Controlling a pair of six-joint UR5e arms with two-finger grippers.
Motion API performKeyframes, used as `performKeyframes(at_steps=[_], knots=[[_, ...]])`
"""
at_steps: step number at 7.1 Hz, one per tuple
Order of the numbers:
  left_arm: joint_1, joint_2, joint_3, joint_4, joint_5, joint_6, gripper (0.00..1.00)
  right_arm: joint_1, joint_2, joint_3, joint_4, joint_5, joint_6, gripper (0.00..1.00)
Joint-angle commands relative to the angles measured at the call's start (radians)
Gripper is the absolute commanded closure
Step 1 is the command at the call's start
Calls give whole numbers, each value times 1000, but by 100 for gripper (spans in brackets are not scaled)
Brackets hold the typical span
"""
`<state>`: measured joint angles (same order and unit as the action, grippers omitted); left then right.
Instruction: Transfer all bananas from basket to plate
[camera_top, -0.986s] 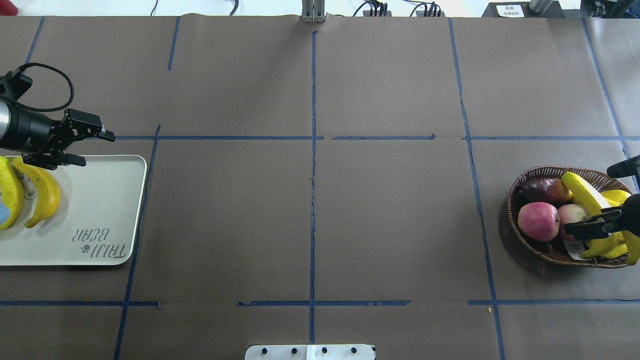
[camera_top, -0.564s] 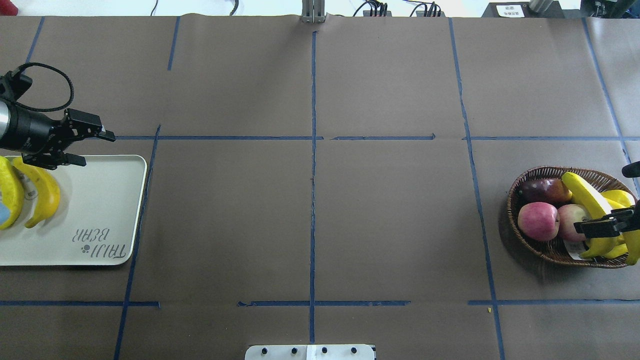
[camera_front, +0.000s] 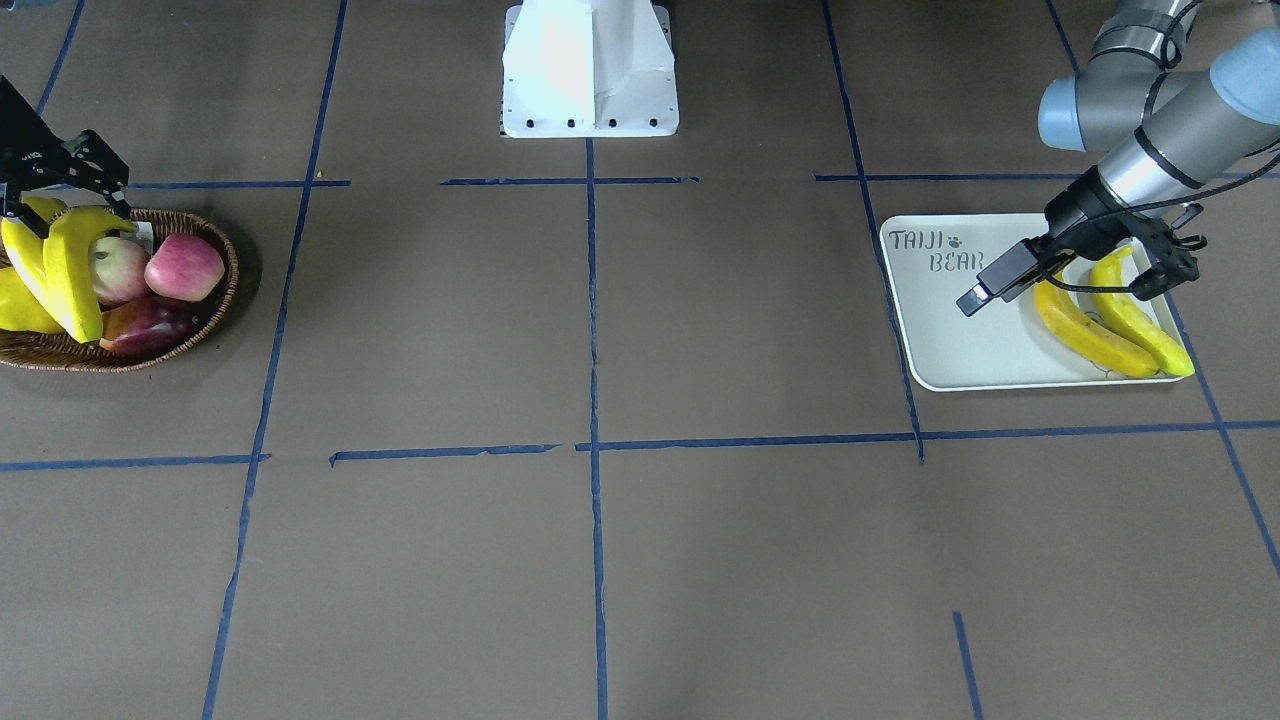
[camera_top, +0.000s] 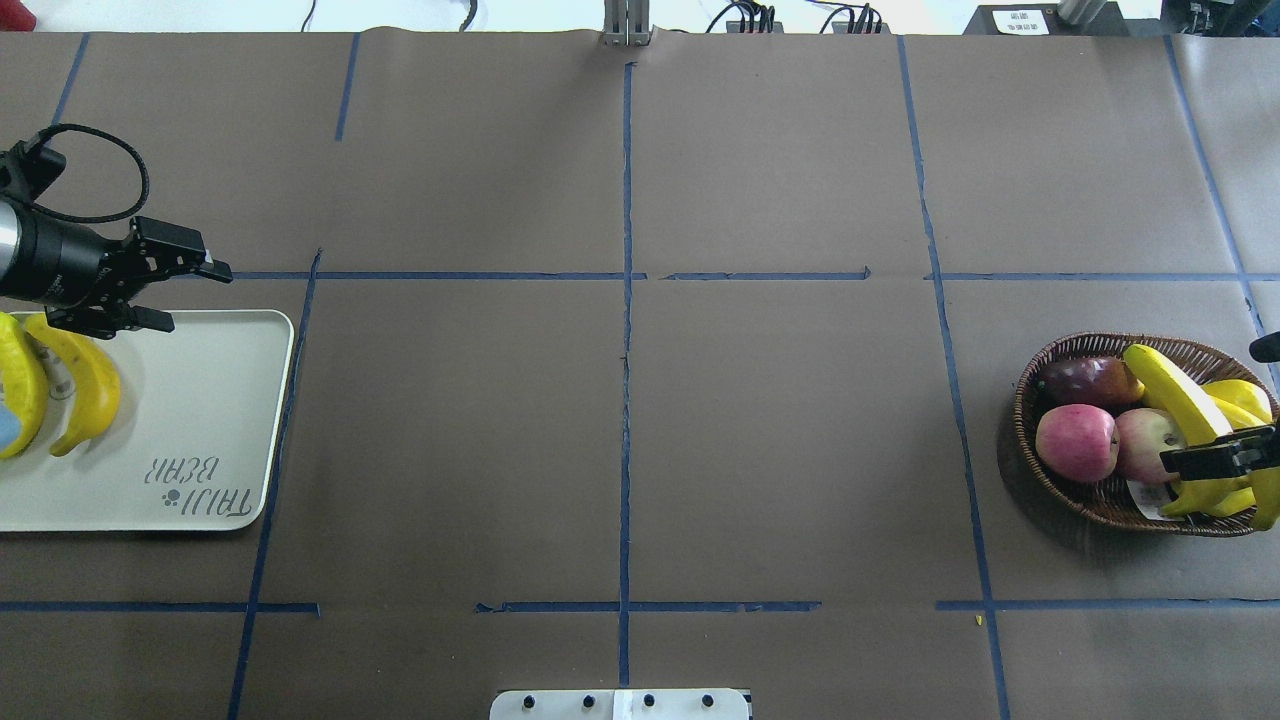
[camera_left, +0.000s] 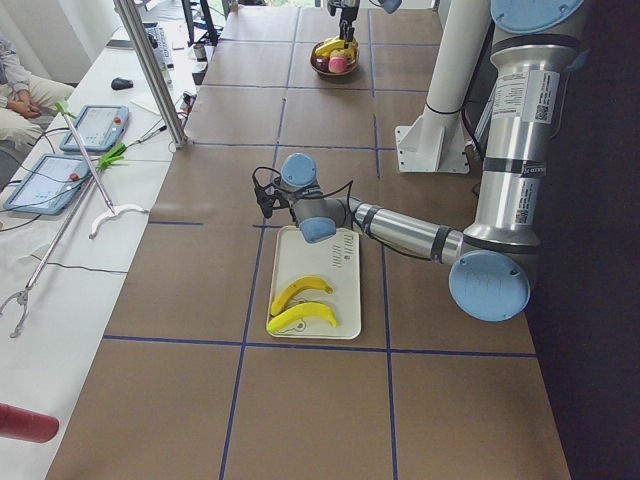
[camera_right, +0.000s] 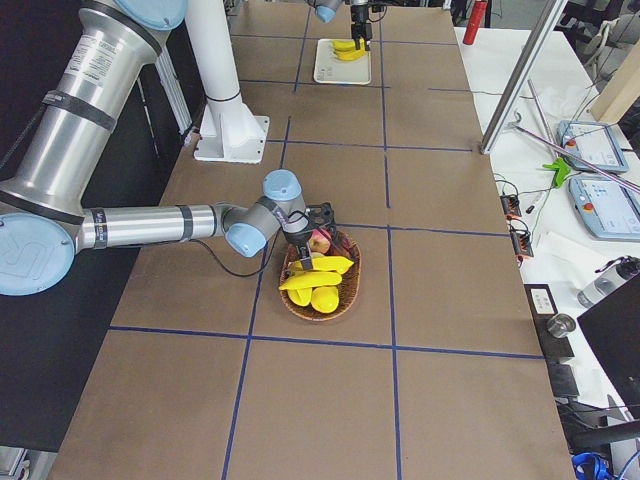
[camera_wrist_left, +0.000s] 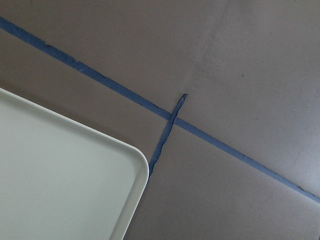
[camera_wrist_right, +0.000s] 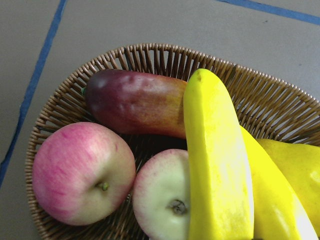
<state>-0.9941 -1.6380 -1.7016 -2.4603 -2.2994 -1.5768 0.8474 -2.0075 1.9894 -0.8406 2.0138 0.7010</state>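
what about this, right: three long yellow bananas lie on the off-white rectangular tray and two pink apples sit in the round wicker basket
Not three: the front-facing view shows two long curved yellow bananas on the off-white rectangular tray. The two pink apples in the round brown wicker basket are right.

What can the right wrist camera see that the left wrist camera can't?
Only the right wrist view shows the round brown woven wicker basket holding a long curved bright-yellow banana, a pink apple, a paler apple and a dark purple-red fruit. Only the left wrist view shows a rounded corner of the flat off-white tray. Both show the brown paper table cover and blue tape lines.
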Motion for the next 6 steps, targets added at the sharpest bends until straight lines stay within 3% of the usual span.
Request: performKeyframes(at_steps=[1,2,4,6], knots=[[0,0,-3,0,0,0,0,-1,-2,-20,0,-4,0,8],[0,1,-3,-2,0,-2,0,-2,0,-21,0,-6,0,13],[0,1,-10,-2,0,0,0,-4,10,-18,-2,0,2,40],[0,6,-18,-2,0,-2,0,-5,12,-20,-8,2,2,42]])
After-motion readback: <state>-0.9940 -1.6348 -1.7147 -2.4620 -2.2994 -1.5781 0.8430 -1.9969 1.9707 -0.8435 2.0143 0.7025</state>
